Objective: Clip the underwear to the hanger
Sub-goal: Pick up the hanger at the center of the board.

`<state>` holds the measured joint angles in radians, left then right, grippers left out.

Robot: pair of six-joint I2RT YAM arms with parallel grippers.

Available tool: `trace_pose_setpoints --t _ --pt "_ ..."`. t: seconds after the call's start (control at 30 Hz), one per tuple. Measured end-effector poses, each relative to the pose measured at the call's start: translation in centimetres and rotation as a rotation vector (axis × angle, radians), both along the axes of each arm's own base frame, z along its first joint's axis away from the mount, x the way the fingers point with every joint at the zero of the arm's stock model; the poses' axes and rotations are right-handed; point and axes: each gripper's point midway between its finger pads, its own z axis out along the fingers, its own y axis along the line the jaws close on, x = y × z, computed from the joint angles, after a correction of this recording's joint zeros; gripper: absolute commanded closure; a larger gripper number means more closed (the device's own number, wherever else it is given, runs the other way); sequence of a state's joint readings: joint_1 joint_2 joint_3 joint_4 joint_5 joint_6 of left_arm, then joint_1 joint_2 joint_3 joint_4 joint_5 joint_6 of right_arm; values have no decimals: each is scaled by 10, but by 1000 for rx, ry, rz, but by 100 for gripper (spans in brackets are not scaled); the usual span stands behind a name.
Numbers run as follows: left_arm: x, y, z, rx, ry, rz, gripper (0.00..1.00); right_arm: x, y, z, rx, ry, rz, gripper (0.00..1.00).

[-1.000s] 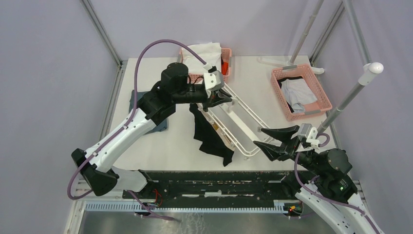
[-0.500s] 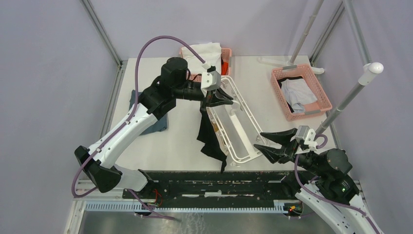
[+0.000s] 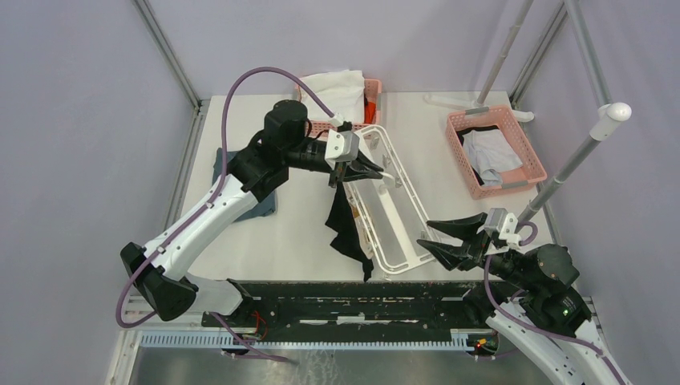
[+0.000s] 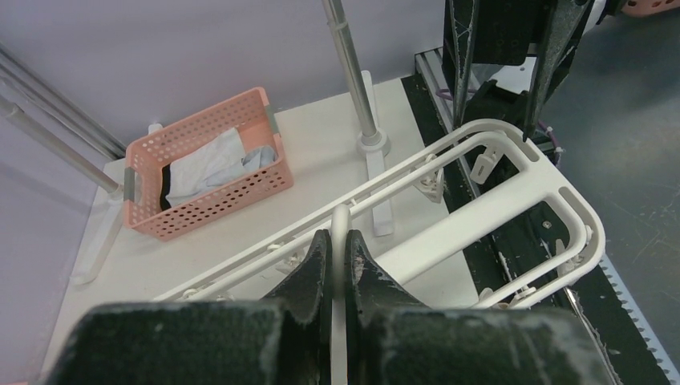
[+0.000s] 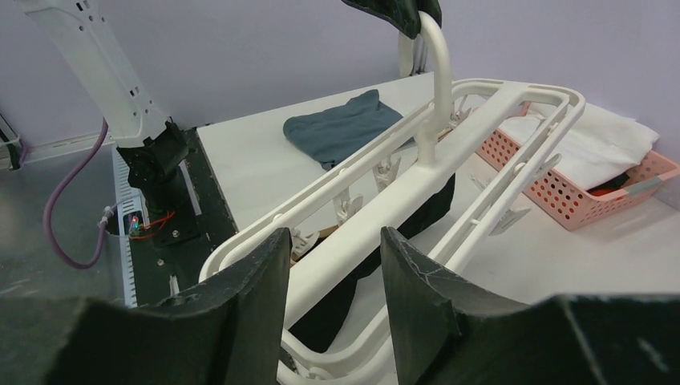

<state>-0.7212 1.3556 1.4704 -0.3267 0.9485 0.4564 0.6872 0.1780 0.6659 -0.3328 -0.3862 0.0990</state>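
Left gripper (image 4: pixel 341 241) grips the hanger (image 5: pixel 401 191) by its hook. Underwear (image 3: pixel 345 228) dangles along the hanger's left rail. Right gripper (image 3: pixel 425 234) gapes, empty, just beside the hanger's near end.

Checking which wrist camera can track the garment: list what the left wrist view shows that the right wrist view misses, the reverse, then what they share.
Left wrist only: the pole stand and the pink basket beside it. Right wrist only: the black underwear hanging below the hanger, and the folded blue-grey cloth. Both: the white hanger itself, its hook pinched in the left arm's jaws.
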Motion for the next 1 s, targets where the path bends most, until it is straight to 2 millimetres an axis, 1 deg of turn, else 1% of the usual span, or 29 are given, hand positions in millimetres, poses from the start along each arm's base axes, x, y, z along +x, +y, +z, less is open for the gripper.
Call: trace_pose_setpoints --t 0.17,0.23,0.33,0.43,0.63,0.77,0.83,1.0 --pt "-3 2 -5 2 -15 -7 97 -1 0 -2 -5 5 3 47" --pt "-3 3 -6 1 -19 -6 97 -1 0 -2 -6 6 3 44" --pt "-3 4 -6 -3 -33 2 97 0 -1 -3 -7 11 -7 43" --pt "1 8 -8 -9 -49 33 97 3 -10 -1 9 4 -56 43" --pt "13 20 -14 -25 -51 119 97 11 -35 5 62 -16 -199 43" --pt "26 25 -14 -40 -31 216 97 15 -40 1 58 2 -236 42" --pt "38 29 -16 -56 -4 310 97 17 -41 -3 48 18 -249 42" --pt "71 49 -30 -85 100 580 97 25 -39 -14 8 63 -271 41"
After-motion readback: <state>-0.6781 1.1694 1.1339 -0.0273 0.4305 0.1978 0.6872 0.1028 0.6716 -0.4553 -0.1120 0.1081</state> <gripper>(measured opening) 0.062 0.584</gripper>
